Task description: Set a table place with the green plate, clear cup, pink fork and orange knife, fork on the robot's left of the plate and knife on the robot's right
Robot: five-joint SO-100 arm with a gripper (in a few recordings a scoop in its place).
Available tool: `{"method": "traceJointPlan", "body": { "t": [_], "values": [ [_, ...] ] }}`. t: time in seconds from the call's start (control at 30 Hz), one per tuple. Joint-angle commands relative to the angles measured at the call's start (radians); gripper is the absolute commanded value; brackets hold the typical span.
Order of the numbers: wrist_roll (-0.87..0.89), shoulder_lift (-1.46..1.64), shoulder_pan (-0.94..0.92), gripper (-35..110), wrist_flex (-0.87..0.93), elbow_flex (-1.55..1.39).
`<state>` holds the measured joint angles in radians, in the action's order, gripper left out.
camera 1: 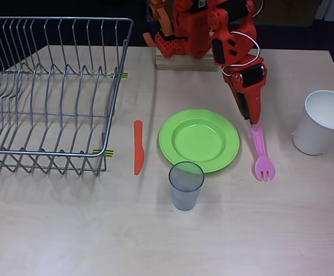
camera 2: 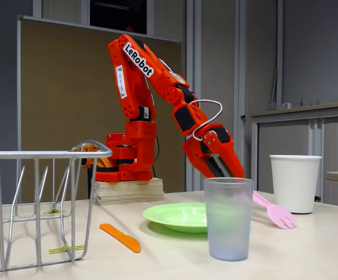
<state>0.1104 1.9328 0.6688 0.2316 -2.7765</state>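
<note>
Placing the pink fork (camera 1: 261, 154): the pincer (camera 1: 253, 122), clamped on the handle end, should lower that raised end flat onto the table (camera 1: 167, 241) beside the green plate (camera 1: 199, 140) before parting its jaws.

Both pictures are evenly and brightly lit, with soft light from above. In the overhead view the pale surface (camera 1: 259, 230) shows no glare, and shadows are faint: a soft grey one lies just below and right of the clear cup (camera 1: 186, 185), and a thin one edges the green plate (camera 1: 199, 140). The white cup (camera 1: 322, 122) is close to overexposed at its rim. The top edge falls dark beyond the surface. In the fixed view the dish rack (camera 2: 38, 204) close to the lens looks slightly soft, while the robot (camera 2: 157, 99) is sharp. The background is dimmer and muted.
</note>
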Motion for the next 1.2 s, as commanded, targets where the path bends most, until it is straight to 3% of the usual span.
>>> {"method": "traceJointPlan", "body": {
  "t": [0.0,0.4,0.63,0.87,1.17],
  "values": [
    [-0.006,-0.006,-0.009,12,-0.028,-0.011],
    [-0.017,0.015,-0.021,13,-0.031,-0.003],
    [-0.109,0.189,0.011,0,0.233,0.198],
    [0.038,0.344,0.018,0,0.529,0.310],
    [0.058,0.565,-0.198,0,0.736,0.204]
  ]
}}
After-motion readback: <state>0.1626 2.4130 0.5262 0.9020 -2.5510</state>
